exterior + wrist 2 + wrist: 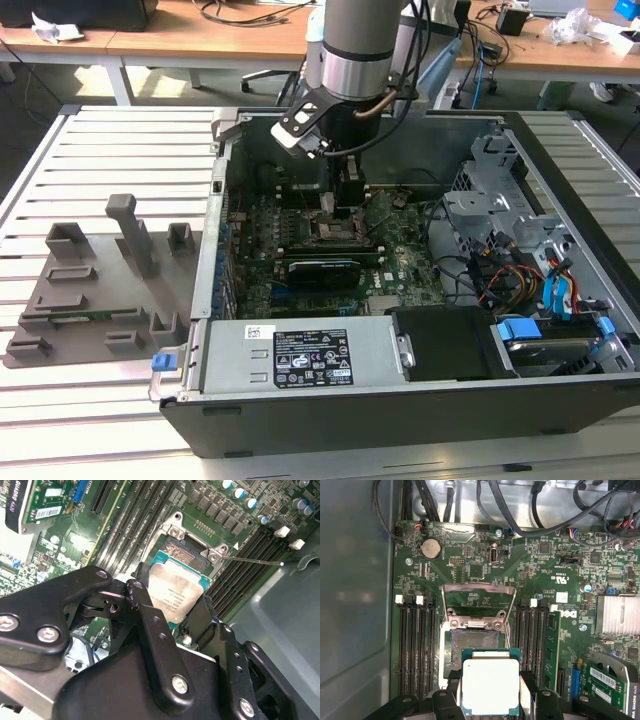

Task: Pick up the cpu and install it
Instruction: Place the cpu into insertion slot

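The jaws are closed on the cpu point(491, 686), one black finger point(453, 682) on each of two opposite edges, silvery lid facing up. In the first wrist view its edges run square with the socket point(474, 645), so there is little twist to take out. The chip is nearly square, with no long axis worth naming.

What matters is the offset. The cpu sits on the near side of the socket, its far edge reaching well over the dark pin field, and only the far part of the field and a strip at the left lie bare. The second wrist view shows the same thing: the cpu point(175, 592) held partly over the open socket point(181, 547). It is probably clear of the pins rather than resting on them, though neither wrist view makes the gap plain.

Beyond the socket the metal frame point(478, 596) stands raised, out of the way. Memory slots point(415, 645) flank the socket on both sides.

In the exterior view the arm point(355, 50) reaches down into the open case point(300, 425), which lies on the slatted bench point(110, 140).
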Action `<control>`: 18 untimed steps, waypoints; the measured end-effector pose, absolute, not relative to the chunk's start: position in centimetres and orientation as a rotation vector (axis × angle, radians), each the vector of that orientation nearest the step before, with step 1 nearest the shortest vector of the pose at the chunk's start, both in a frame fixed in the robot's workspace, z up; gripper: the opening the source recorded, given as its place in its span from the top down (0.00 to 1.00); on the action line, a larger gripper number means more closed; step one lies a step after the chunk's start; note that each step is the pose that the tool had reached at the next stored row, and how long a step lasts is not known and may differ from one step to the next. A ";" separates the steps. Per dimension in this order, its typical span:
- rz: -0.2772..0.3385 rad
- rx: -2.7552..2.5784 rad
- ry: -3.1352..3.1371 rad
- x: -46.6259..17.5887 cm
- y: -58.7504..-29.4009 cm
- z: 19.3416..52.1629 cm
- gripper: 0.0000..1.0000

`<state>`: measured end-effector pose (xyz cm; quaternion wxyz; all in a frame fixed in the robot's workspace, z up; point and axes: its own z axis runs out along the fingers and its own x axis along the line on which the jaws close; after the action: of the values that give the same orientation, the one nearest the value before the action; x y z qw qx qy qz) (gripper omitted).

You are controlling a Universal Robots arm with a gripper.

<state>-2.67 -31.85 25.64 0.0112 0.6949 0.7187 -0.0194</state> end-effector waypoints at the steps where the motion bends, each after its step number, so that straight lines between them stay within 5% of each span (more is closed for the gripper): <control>1: -0.061 2.168 2.242 -2.7 -31.7 25.6 0.45; 18: -0.063 2.167 2.241 -2.6 -30.8 22.4 0.45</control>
<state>-2.58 -30.85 22.43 0.0119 0.6949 0.7187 -0.0202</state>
